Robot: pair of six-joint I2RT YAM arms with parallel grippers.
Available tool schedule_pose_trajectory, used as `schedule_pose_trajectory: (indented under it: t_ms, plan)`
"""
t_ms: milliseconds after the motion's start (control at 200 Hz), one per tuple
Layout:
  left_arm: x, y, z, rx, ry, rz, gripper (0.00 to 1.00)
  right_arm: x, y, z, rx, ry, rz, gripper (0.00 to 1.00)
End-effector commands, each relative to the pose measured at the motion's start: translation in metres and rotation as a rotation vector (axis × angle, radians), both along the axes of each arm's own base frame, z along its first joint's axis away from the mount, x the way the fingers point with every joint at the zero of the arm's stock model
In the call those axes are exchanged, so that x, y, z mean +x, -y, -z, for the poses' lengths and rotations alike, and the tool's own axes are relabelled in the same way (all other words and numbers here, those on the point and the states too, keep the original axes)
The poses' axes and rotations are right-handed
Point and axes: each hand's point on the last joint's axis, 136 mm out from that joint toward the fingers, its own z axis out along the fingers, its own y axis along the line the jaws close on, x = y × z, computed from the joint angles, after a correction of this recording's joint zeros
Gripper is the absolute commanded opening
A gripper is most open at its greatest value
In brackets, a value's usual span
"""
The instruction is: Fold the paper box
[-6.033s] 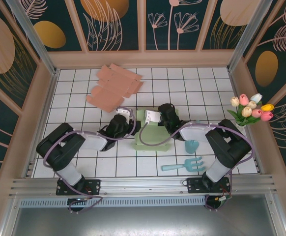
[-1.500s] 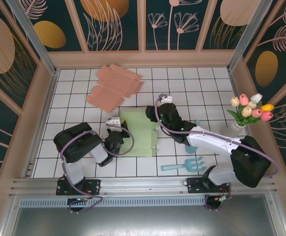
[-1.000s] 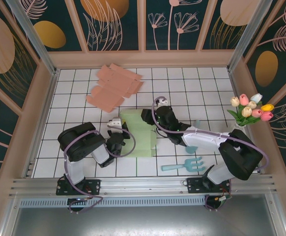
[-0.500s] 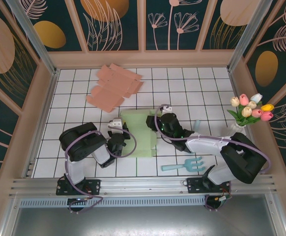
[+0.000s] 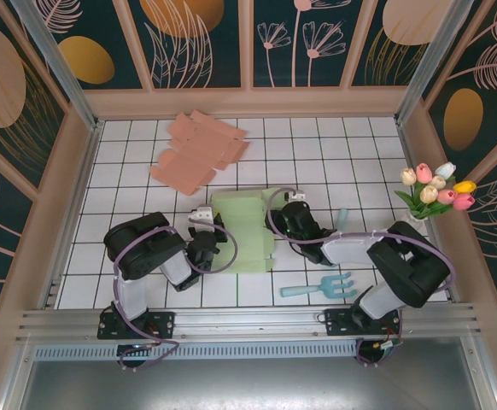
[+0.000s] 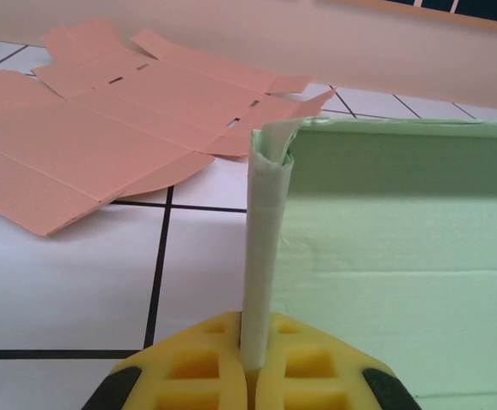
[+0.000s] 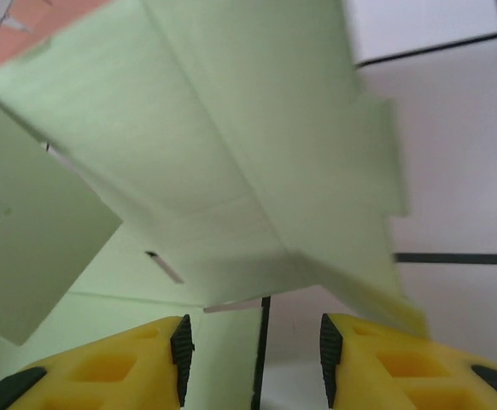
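White tiles ruled in black cover the bench (image 5: pixel 129 171), and dark panels painted with leaves and flowers wall it in. Near the middle sits the green box (image 5: pixel 244 235), only partly folded: its near part lies flat on the tiles while the far part is lifted into a low wall.

At the box's 9 o'clock edge the left fingers (image 5: pixel 204 222) are clamped tight on a flap. Seen from that wrist, the flap (image 6: pixel 264 256) stands upright out of the yellow pads (image 6: pixel 317 376), its top edge curled over, with a green wall running off to one side of it.

At the box's 3 o'clock side the right fingers (image 5: pixel 276 224) stand about half open with nothing between them. From that wrist the two pads (image 7: pixel 120 363) have a clear gap with a grid line showing through it, and the green panels rise just beyond.

A flat pink card (image 5: pixel 199 152) lies at 11 o'clock from the box. A blue trowel (image 5: pixel 336 249) sits at 3 o'clock and a blue rake (image 5: pixel 321 286) at 5 o'clock. Tulips (image 5: pixel 436 190) stand at the bench's 3 o'clock edge
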Motion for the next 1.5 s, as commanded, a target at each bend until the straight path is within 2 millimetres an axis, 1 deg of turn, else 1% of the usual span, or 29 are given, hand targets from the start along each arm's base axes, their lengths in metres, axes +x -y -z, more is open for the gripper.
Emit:
schedule_pose_trajectory:
  t_ms: [0,75,175,310,400,510,565,631,706,826,956,1051,1126,1181,1236,1296,1431,1496]
  plan:
    - [0.003,0.008,-0.001,-0.043,0.004,0.006,0.0,0.0,-0.03,-0.016,0.137,0.006,-0.088,0.43]
    - [0.003,0.008,0.0,-0.034,0.001,0.004,0.0,-0.005,-0.044,-0.025,0.174,0.026,-0.145,0.39]
    - [0.004,0.009,0.003,-0.025,-0.005,0.001,0.0,-0.009,-0.057,-0.033,0.132,0.069,-0.178,0.36]
    - [0.004,0.008,0.004,-0.03,-0.008,-0.001,0.0,-0.012,-0.067,-0.026,0.068,0.074,-0.194,0.35]
    - [0.004,0.008,0.005,-0.032,-0.012,0.001,0.0,-0.013,-0.07,-0.02,0.064,0.062,-0.195,0.35]
    - [0.004,0.007,0.003,-0.027,-0.009,-0.005,0.0,-0.013,-0.067,-0.016,0.042,0.054,-0.189,0.36]
    - [0.003,0.005,0.002,-0.016,-0.006,-0.01,0.0,-0.015,-0.065,-0.02,0.031,0.059,-0.192,0.36]
    - [0.003,0.002,0.0,0.006,0.0,-0.019,0.0,-0.019,-0.061,-0.032,0.015,0.081,-0.203,0.37]
    - [0.003,0.0,-0.004,0.045,0.002,-0.025,0.0,-0.025,-0.054,-0.046,-0.043,0.117,-0.21,0.39]
    - [0.002,-0.001,-0.011,0.069,0.014,-0.011,0.0,-0.035,-0.03,-0.059,-0.144,0.146,-0.187,0.42]
    - [-0.002,0.004,-0.017,0.063,0.032,0.038,0.0,-0.044,0.005,-0.079,-0.183,0.208,-0.115,0.45]
    - [-0.008,0.006,-0.02,0.067,0.051,0.084,0.0,-0.045,0.036,-0.092,-0.186,0.273,-0.026,0.48]
    - [-0.01,0.003,-0.021,0.066,0.061,0.085,0.0,-0.041,0.061,-0.094,-0.178,0.296,0.051,0.49]
    - [-0.012,0.002,-0.024,0.056,0.07,0.088,0.0,-0.036,0.081,-0.091,-0.174,0.289,0.116,0.5]
    - [-0.013,0.004,-0.026,0.049,0.075,0.105,0.0,-0.031,0.096,-0.086,-0.172,0.277,0.149,0.51]
    - [-0.014,0.01,-0.029,0.041,0.08,0.138,0.0,-0.028,0.098,-0.082,-0.158,0.277,0.117,0.53]
    - [-0.018,0.018,-0.036,0.022,0.101,0.19,0.0,-0.035,0.064,-0.082,-0.103,0.322,-0.094,0.54]
    - [-0.019,0.018,-0.04,0.008,0.109,0.2,0.0,-0.038,0.054,-0.079,-0.097,0.322,-0.159,0.54]
